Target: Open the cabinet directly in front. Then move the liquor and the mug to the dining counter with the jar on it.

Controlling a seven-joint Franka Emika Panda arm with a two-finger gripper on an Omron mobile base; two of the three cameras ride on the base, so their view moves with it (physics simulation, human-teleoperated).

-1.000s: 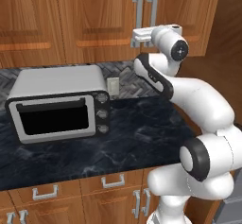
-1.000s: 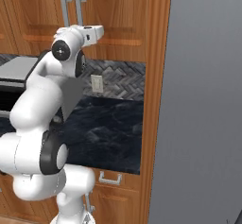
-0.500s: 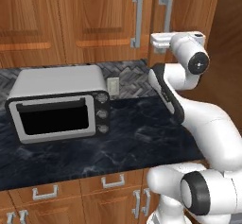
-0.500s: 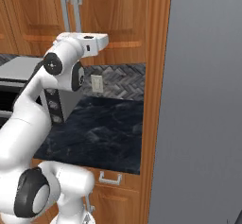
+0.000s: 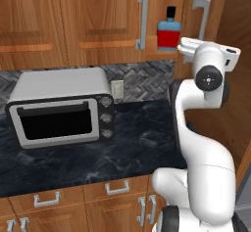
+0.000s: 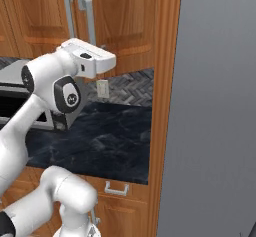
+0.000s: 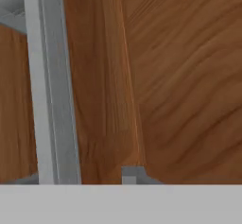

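Observation:
The cabinet [image 5: 98, 20] hangs above the counter, and its right door [image 5: 215, 11] stands partly swung out. In the gap sits the liquor [image 5: 168, 32], a blue and red bottle with a black cap, on the inner shelf. My gripper [image 5: 186, 48] is at the lower end of the right door's grey bar handle [image 5: 201, 15], its fingers hidden behind the white hand. The hand view has that handle [image 7: 47, 86] close up against the wooden door face [image 7: 179, 76]. From the right base view the hand [image 6: 92, 58] sits just under the two handles [image 6: 90, 18]. The mug and the dining counter are out of view.
A silver toaster oven [image 5: 61, 108] stands on the black marbled counter [image 5: 137, 148] at the left. A wall outlet [image 5: 117, 88] is on the backsplash. A tall wooden side panel [image 6: 165, 81] and a grey wall [image 6: 215, 106] close off the right side.
The right door's handle has swung out to the right with my hand, the gap between the doors has widened, and the bottle inside has come into sight.

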